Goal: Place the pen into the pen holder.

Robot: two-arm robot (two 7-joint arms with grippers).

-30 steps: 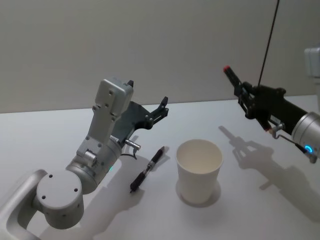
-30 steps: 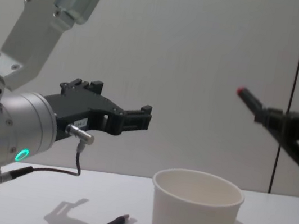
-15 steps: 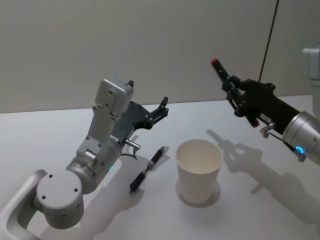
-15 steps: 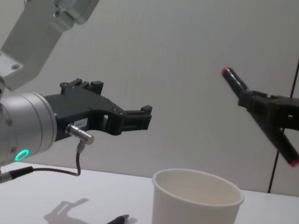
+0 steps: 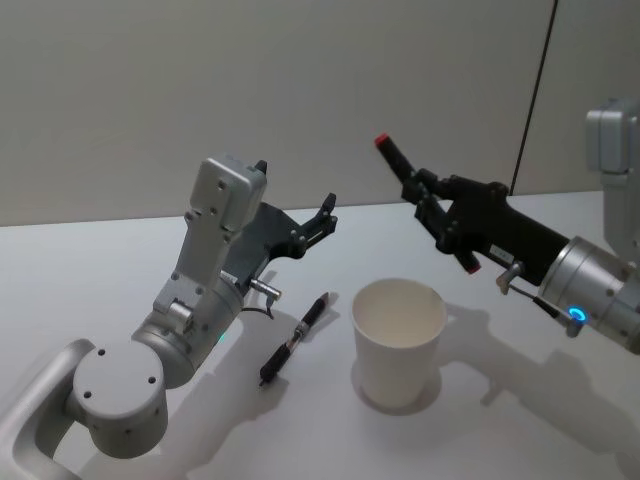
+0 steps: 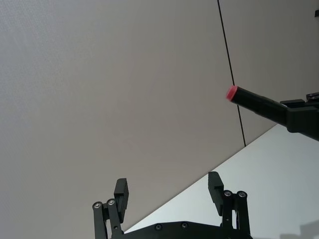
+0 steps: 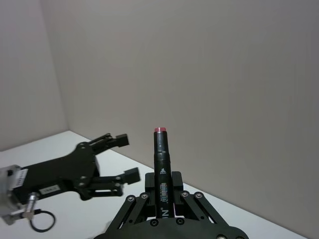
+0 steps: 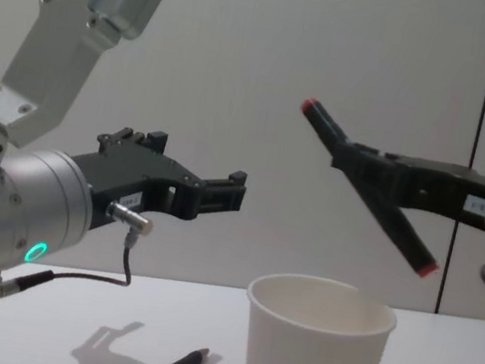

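Note:
My right gripper is shut on a black pen with red ends, held tilted in the air. In the chest view the pen hangs above the right side of the pen holder, its lower red end clear of the rim. The pen holder is a white paper cup standing upright on the table. A second black pen lies on the table left of the cup. My left gripper hovers open above that pen, holding nothing. The held pen shows between the right fingers.
The white table runs back to a plain grey wall. A dark vertical seam marks the wall at the right. The left arm's large grey joints fill the front left.
The right gripper has carried the pen leftward and a little nearer, from the far right to over the cup's right side. The left arm, lying pen and cup have not moved.

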